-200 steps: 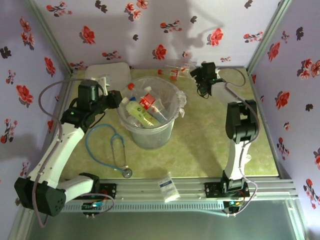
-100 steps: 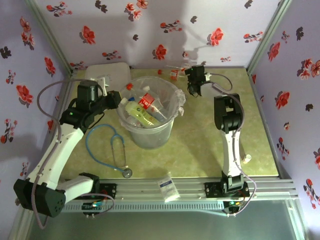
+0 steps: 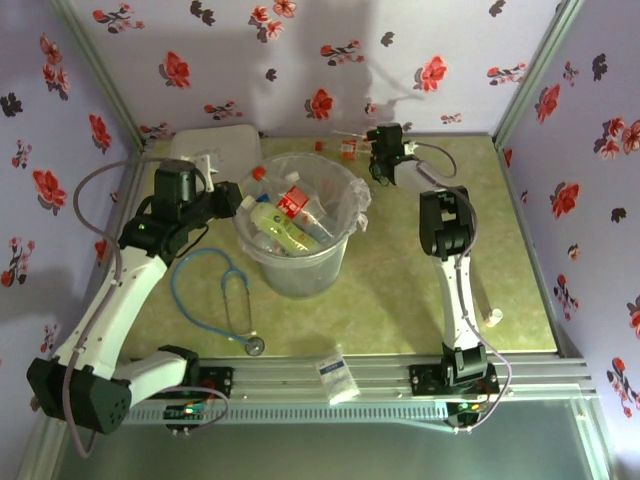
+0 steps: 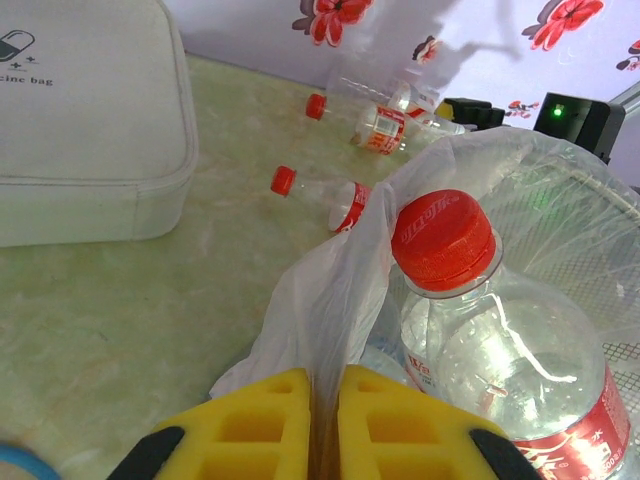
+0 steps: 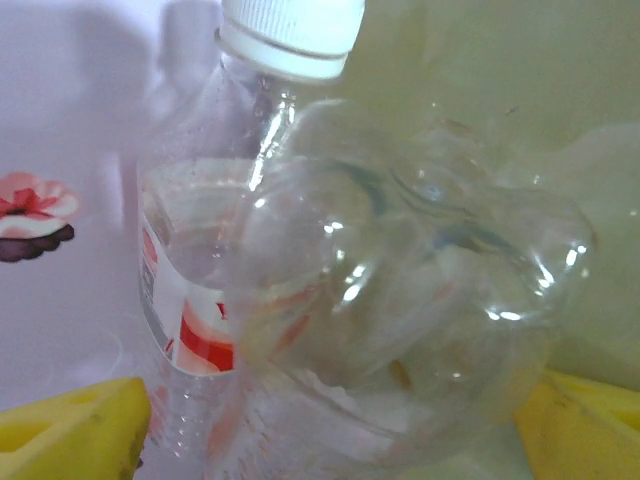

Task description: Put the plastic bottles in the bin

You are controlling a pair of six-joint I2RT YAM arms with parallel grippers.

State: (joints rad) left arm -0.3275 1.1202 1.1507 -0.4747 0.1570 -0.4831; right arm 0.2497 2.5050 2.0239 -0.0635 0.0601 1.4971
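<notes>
— What is held in the bin (image 3: pixel 300 278)?

— It is lined with a clear bag (image 4: pixel 330 290), and several plastic bottles are piled inside. A green bottle (image 3: pixel 275 225) is laid across the middle, a red-labelled bottle (image 3: pixel 293 205) is propped beside it, and a red-capped bottle (image 4: pixel 470 330) is leaned against the bag near the rim.

— How is the left gripper set?

— The left gripper (image 4: pixel 322 395) is closed tight at the bin's left rim. A fold of the bag is pinched between its yellow fingers (image 4: pixel 250 425).

— And the right gripper?

— The right gripper (image 5: pixel 330 440) is spread wide, with one yellow finger seen at each lower corner of its wrist view. Between them a crumpled clear bottle (image 5: pixel 420 310) is framed, and a white-capped bottle (image 5: pixel 190 260) with a red-and-white label is seen just behind it. Whether either bottle is touched cannot be told. From above, this gripper is seen at the back of the table (image 3: pixel 400 290), near the wall.

— What is seen outside the bin?

— In the left wrist view, a nearer loose bottle (image 4: pixel 345 200) and a farther loose bottle (image 4: pixel 385 125), both red-capped, are laid on the table beyond the bin. A white box (image 4: pixel 90 120) is seen closed at the back left, so its contents are hidden. A stethoscope (image 3: pixel 256 345) is laid beside the bin, and a white packet (image 3: pixel 337 374) is rested at the near edge
</notes>
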